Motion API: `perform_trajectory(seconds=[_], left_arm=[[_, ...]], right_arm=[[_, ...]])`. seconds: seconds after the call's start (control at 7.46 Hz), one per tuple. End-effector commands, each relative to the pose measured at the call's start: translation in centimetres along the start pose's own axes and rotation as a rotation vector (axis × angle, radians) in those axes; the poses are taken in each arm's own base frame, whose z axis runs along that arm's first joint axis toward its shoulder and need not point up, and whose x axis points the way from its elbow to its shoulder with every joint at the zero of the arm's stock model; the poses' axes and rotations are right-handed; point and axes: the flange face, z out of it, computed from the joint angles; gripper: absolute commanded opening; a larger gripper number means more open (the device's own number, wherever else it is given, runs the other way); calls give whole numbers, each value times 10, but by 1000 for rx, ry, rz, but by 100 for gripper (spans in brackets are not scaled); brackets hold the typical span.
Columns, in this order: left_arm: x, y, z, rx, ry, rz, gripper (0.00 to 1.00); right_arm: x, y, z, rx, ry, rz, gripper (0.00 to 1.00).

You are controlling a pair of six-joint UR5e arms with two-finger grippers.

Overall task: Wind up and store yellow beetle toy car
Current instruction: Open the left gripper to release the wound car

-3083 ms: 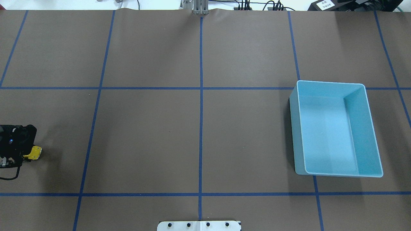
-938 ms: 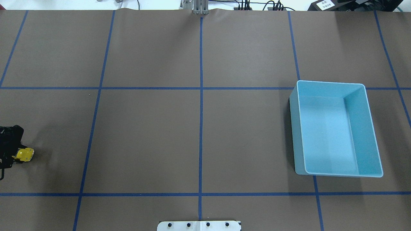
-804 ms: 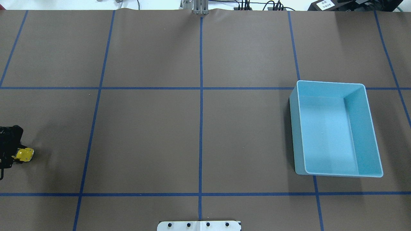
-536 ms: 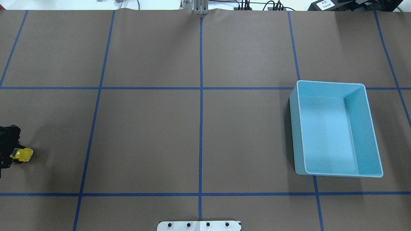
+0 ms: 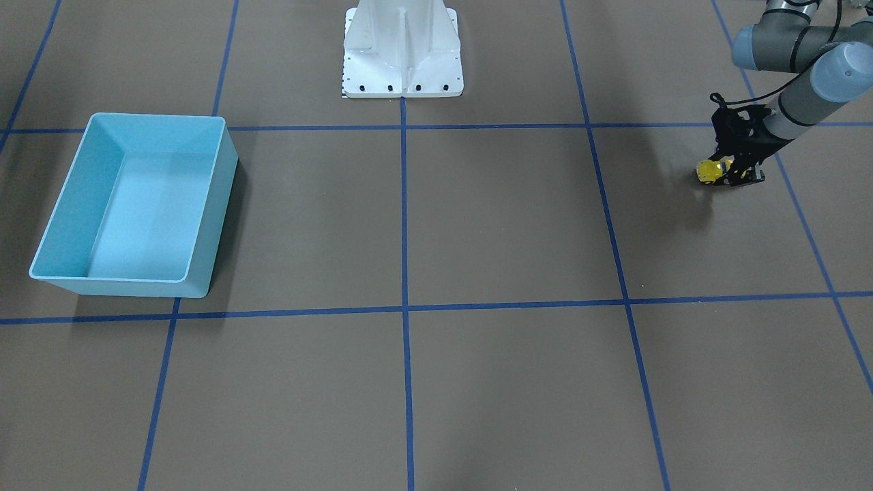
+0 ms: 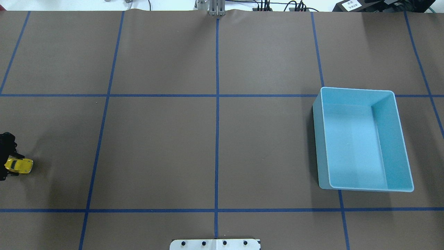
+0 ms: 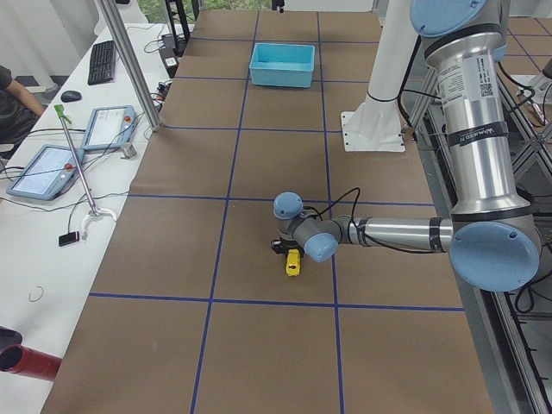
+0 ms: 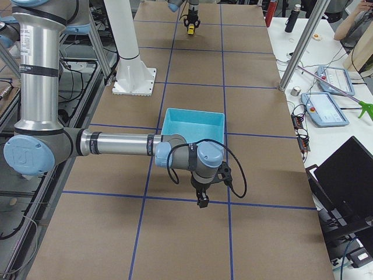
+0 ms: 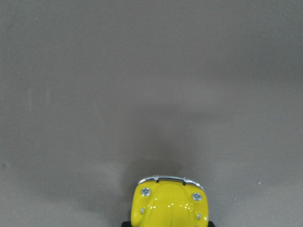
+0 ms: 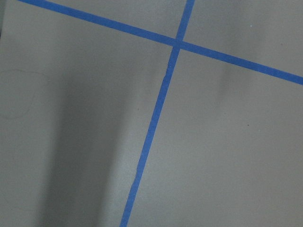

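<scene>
The yellow car [image 6: 20, 165] sits low on the worktop [image 6: 156, 149] at its far left, having slid backwards over the last seconds, away from the blue bin [image 6: 357, 89]. The left hand [image 5: 731, 176], opening around its rear, has probably been winding it. Whether the right hand [image 8: 202, 200] is open cannot be told.

Left arm [image 7: 470, 147] and right arm [image 8: 116, 143]: silver tubes, pale blue joint caps, black cables. Pedestal [image 5: 402, 48]: white, bolted.
</scene>
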Motion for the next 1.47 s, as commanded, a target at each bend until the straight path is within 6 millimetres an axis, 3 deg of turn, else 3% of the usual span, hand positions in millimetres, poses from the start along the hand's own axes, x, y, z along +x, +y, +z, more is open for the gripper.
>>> perform_trajectory(seconds=[0.0,0.67,0.94,1.34], left_arm=[[-4,3,-9,8,-18,20,100],[-10,0,-17,-13,-37,23,100],[-16,-15,-39,-126,-76,-20,100],[-16,-19,-38,-158,-62,-35,100]], right_arm=[[0,0,0,-1,0,1,100],[0,0,0,0,0,0,100],[-1,-1,-1,2,1,-2,100],[-1,-1,-1,2,1,-1,100]])
